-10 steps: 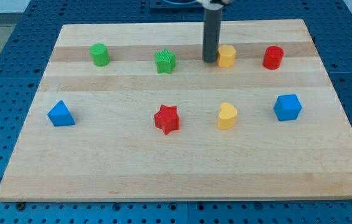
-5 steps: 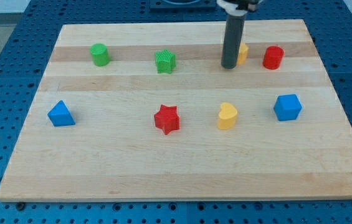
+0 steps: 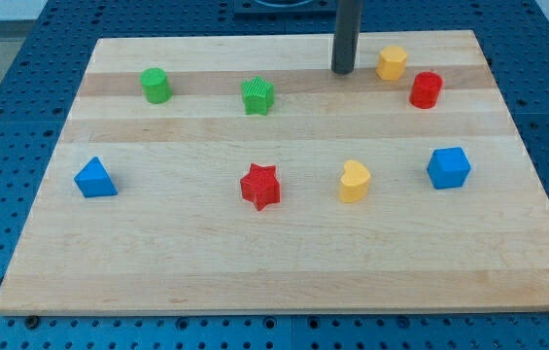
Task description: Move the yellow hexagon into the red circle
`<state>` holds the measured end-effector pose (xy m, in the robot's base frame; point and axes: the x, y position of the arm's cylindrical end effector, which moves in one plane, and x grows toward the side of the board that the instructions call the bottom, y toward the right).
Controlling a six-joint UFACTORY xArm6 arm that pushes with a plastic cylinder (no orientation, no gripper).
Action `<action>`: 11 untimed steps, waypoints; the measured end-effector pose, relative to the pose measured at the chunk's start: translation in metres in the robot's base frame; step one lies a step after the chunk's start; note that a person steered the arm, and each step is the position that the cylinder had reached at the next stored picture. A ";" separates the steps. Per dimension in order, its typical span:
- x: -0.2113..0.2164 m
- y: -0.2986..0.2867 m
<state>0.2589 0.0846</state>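
Note:
The yellow hexagon [image 3: 392, 62] lies near the view's top right of the wooden board [image 3: 284, 243]. The red circle [image 3: 426, 89] sits just below and to the right of it, almost touching. My tip [image 3: 342, 71] is on the board to the left of the yellow hexagon, a short gap away, not touching it. The rod rises straight up out of the view's top.
A green cylinder [image 3: 155, 86] and a green star-like block [image 3: 257, 95] lie at the upper left. A blue triangle [image 3: 94, 178], a red star [image 3: 260, 186], a yellow heart [image 3: 354, 181] and a blue cube [image 3: 448, 167] lie across the middle row.
The yellow hexagon has been pushed right and up, ending close to the red circle. My tip swept right into it, then pulled back left.

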 end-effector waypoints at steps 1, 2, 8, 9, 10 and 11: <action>-0.024 0.026; -0.024 0.070; -0.043 0.023; -0.024 0.032; -0.016 0.055; -0.002 0.072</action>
